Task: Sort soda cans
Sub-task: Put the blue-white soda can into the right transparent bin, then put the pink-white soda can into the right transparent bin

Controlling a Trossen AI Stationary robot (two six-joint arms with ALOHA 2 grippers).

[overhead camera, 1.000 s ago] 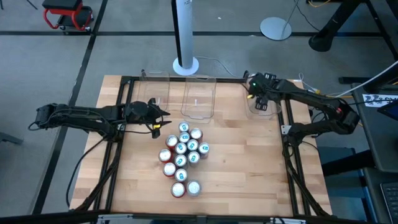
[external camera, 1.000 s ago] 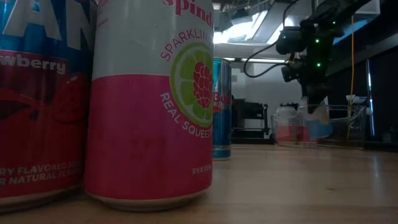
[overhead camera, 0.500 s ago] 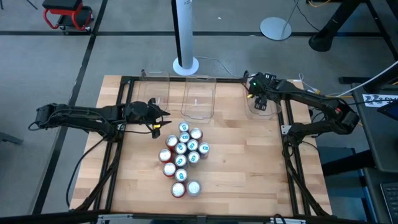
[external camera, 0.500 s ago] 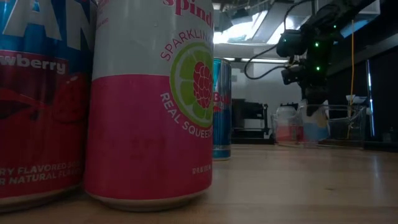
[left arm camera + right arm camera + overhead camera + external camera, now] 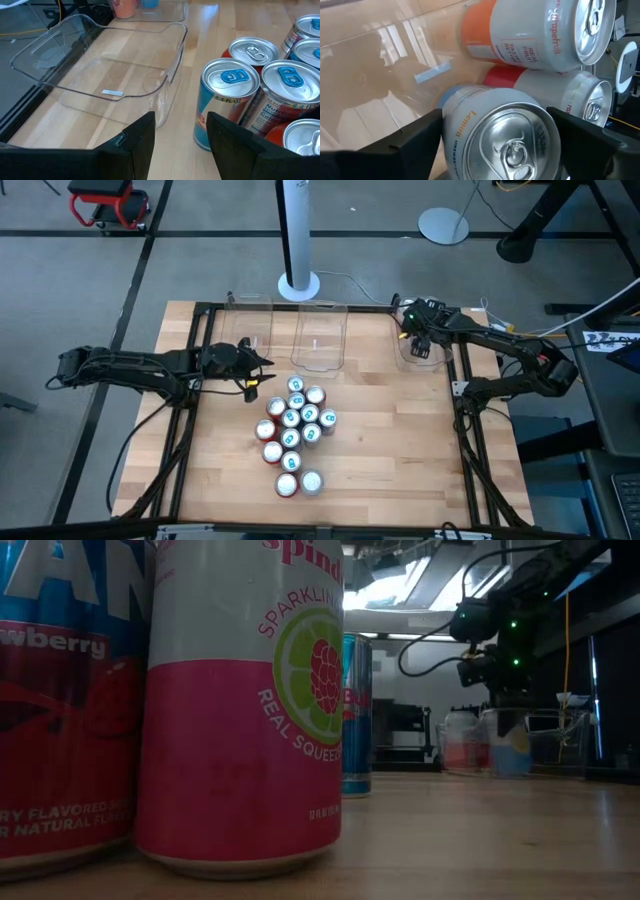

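Note:
Several soda cans [image 5: 295, 425] stand in a cluster on the wooden table, with red, blue-teal and silver-white bodies. My left gripper [image 5: 252, 377] hangs open just left of the cluster. In its wrist view the fingers [image 5: 182, 142] frame a blue-teal can [image 5: 225, 100]. My right gripper [image 5: 420, 343] is open over the rightmost clear bin [image 5: 440, 360]. A blue-and-white lemon can [image 5: 505, 135] stands in the bin below and between its fingers [image 5: 494, 115], beside an orange-and-white can [image 5: 520, 35] and a red-and-white can [image 5: 555, 85]. In the low view the gripper [image 5: 497, 705] sits above that can [image 5: 510, 745].
Two more clear bins [image 5: 250, 335] [image 5: 320, 340] sit along the far edge; one shows in the left wrist view [image 5: 100, 65]. A white pole on a round base [image 5: 298, 280] stands behind them. Black frame rails run along the table's sides. Bare wood lies right of the cluster [image 5: 400, 440].
My right gripper has come down over the rightmost bin. The blue-and-white can that hung at its fingers a second ago stays in the bin. The left arm and the can cluster have kept still.

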